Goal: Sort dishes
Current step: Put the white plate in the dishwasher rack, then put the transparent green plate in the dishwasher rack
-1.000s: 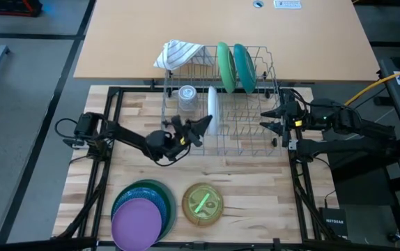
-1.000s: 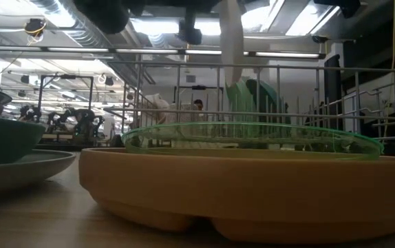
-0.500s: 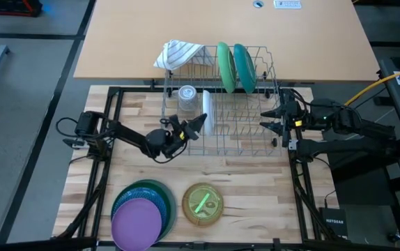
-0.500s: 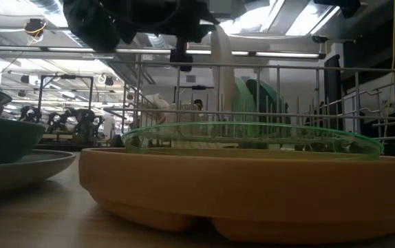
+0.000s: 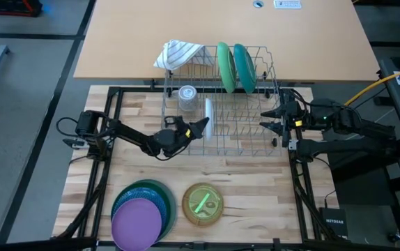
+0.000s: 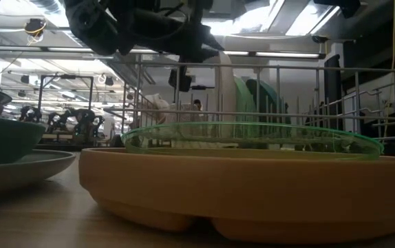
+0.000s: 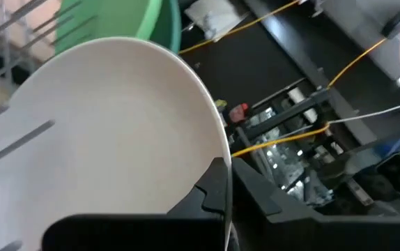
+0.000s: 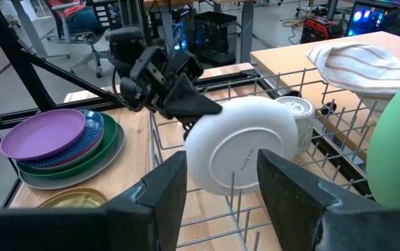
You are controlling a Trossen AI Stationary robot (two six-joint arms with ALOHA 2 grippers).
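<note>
A robotics lab: workbenches (image 8: pixel 311 49), cables (image 7: pixel 290 132) and ceiling ducts (image 6: pixel 60 17) surround the table.

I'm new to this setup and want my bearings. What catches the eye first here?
The left hand holds a white plate upright on its edge in the wire dish rack. At the rack's far end stand a green plate and a teal plate. A stack of dishes topped by a purple plate sits at the table's near edge.

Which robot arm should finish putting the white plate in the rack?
The left one, probably. The left gripper is already shut on the white plate, standing it on edge among the rack wires. The right gripper waits open at the rack's other end, holding nothing.
</note>
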